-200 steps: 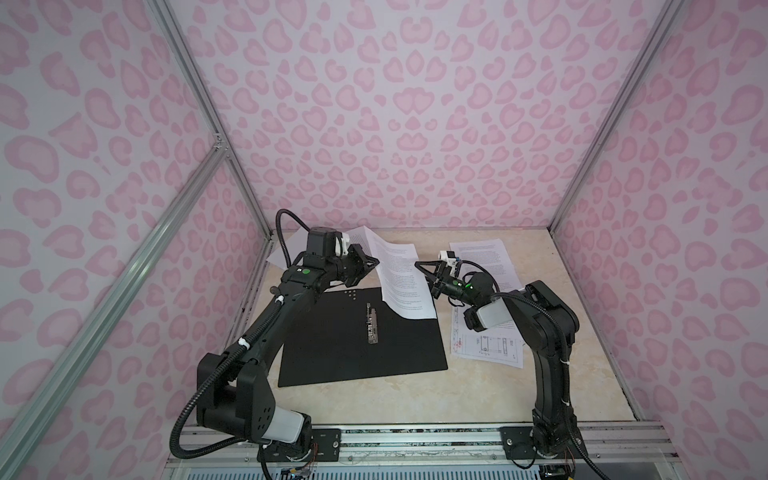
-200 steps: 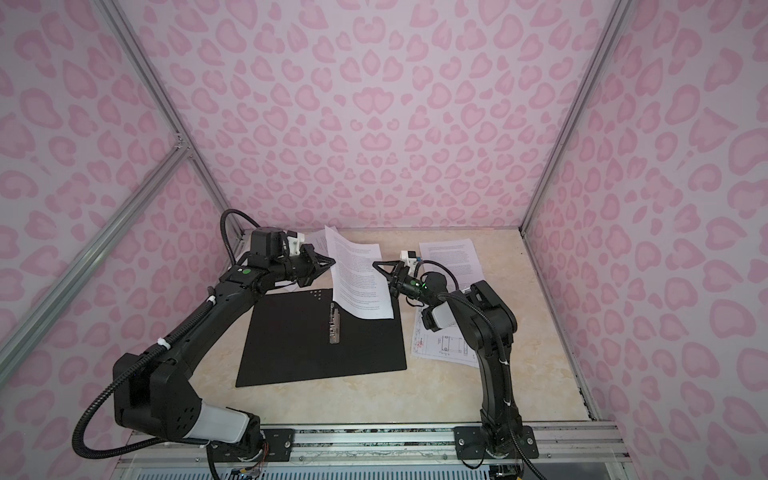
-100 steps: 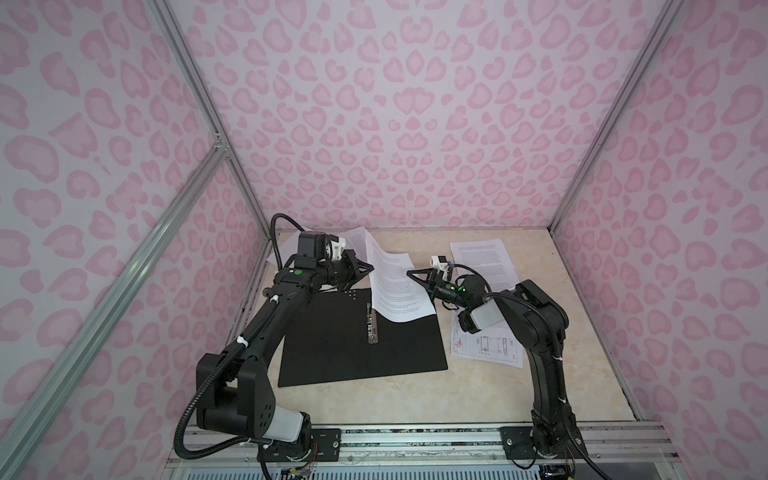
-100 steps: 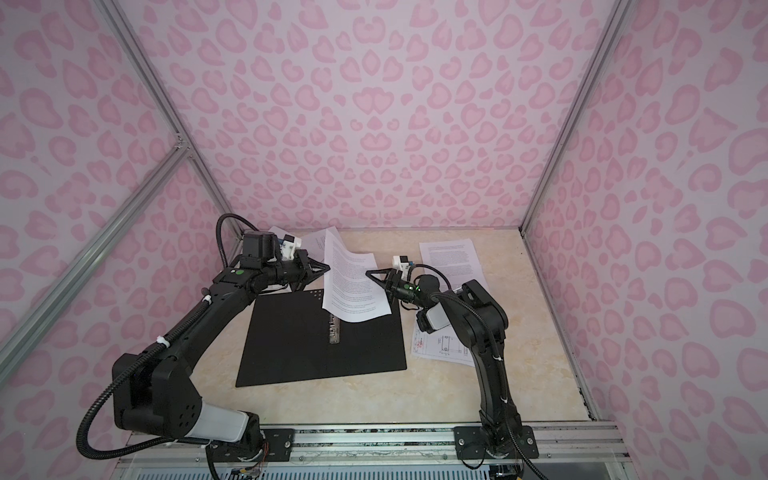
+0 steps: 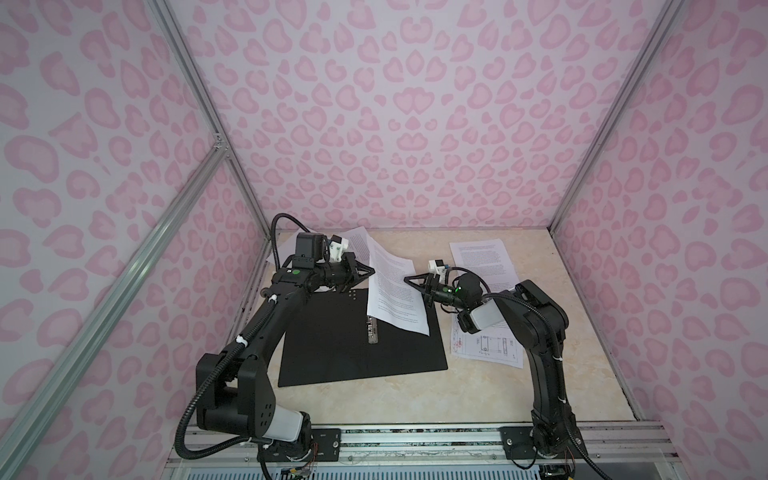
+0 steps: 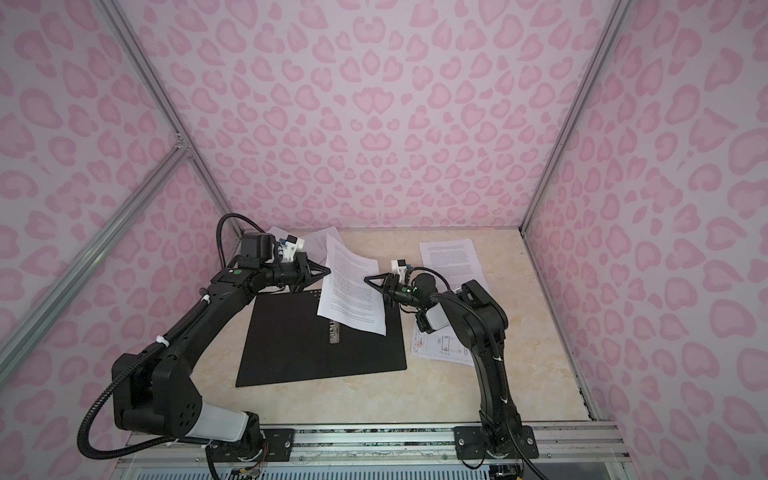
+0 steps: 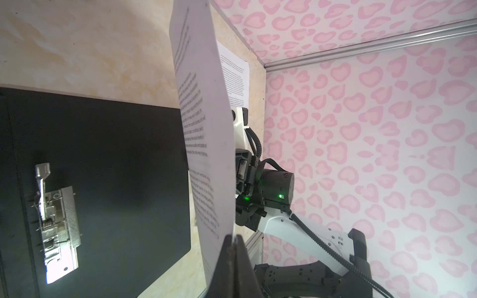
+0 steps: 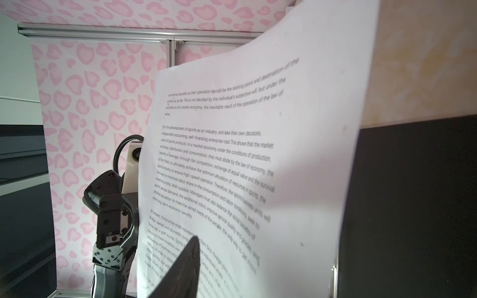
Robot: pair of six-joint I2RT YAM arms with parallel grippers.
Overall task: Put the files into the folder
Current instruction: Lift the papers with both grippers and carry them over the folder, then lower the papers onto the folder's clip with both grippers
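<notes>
Overhead, the folder [image 5: 332, 357] lay open and flat on the table [image 5: 415, 399], black inside facing up, with the metal spine clip [image 5: 372, 331] down its middle. The held sheet [image 5: 395, 291] was white with dense black print. It was bowed and raised above the folder's far right part.

The left end effector [image 5: 371, 272] was clamped on the sheet's left edge. The left wrist view showed the left end effector [image 7: 233, 238] with both fingers pinched tight on the paper. The right end effector [image 5: 409, 279] met the sheet's right edge. The right wrist view showed only one dark finger [image 8: 188, 260] against the printed face. Its partner was hidden, so I could not tell whether the two were apart or together.

View differences:
- Only the top views showed the drawing sheet [image 5: 486, 353], just beside the folder and partly under the right arm.
- They also showed a text sheet [image 5: 482, 262] flat at the far right.
- Only the left wrist view showed the clip's bright lever and plate.
- Only the right wrist view made the print readable, as paragraphs on sports economics.
</notes>
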